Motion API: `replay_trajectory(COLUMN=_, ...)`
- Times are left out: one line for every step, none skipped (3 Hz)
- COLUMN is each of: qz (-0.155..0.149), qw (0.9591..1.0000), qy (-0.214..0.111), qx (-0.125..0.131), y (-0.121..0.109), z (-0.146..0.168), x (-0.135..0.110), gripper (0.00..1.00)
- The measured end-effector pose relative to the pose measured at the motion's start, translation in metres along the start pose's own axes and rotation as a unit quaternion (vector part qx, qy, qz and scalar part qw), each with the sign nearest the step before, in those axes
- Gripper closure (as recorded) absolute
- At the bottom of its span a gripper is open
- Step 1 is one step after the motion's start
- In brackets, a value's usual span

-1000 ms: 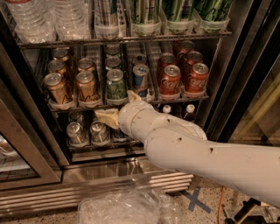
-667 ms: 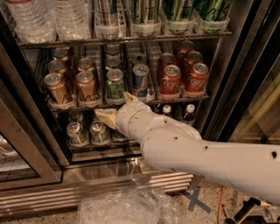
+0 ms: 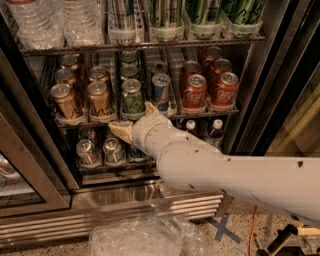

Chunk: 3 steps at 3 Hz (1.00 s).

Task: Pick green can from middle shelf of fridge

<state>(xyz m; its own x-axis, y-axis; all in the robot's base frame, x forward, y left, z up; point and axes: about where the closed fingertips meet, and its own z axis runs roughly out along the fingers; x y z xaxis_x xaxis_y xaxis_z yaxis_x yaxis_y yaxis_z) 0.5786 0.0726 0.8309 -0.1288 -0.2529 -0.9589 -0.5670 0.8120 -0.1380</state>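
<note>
Steel frames the fridge [image 3: 125, 197], whose door stands open on a dark inside with wire racks. On the middle shelf [image 3: 172, 62] short cans stand upright in narrow lanes. Gold cans [image 3: 98, 97] fill the left lanes and red cans [image 3: 194, 92] the right.

The green can [image 3: 132, 96] stands at the front of the centre lane, in a clear front stop. More cans are lined up behind it. A blue can [image 3: 161, 90] stands just beside it on the right, and a gold one on the left.

The white arm [image 3: 225, 175] reaches in from the lower right. Its tool [image 3: 134, 119] sits at the front edge of the middle shelf, right under the green can. The two cream fingers [image 3: 120, 130] are spread apart with nothing between them. One tip points left, below the can's base. The other rises just beside the can's lower right, in front of the blue can. I cannot tell whether either tip touches the can.

Above, the top rack holds water bottles [image 3: 75, 20] and tall cans [image 3: 165, 15]. Below, silver cans [image 3: 112, 150] and small bottles [image 3: 215, 131] stand partly hidden by the arm. Crumpled clear plastic [image 3: 145, 237] lies on the floor in front, near a blue tape cross [image 3: 222, 229].
</note>
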Motion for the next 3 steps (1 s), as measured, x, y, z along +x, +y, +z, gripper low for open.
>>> replay_trajectory(qz=0.009, qw=0.9998, qy=-0.008, qx=0.014, y=-0.007, z=0.009, x=-0.004, gripper=0.26)
replay_trajectory(qz=0.019, qw=0.9995, qy=-0.016, qx=0.017, y=-0.008, z=0.029, x=-0.009, gripper=0.27)
replay_trajectory(qz=0.022, qw=0.9994, qy=-0.014, qx=0.020, y=-0.011, z=0.035, x=-0.006, gripper=0.27)
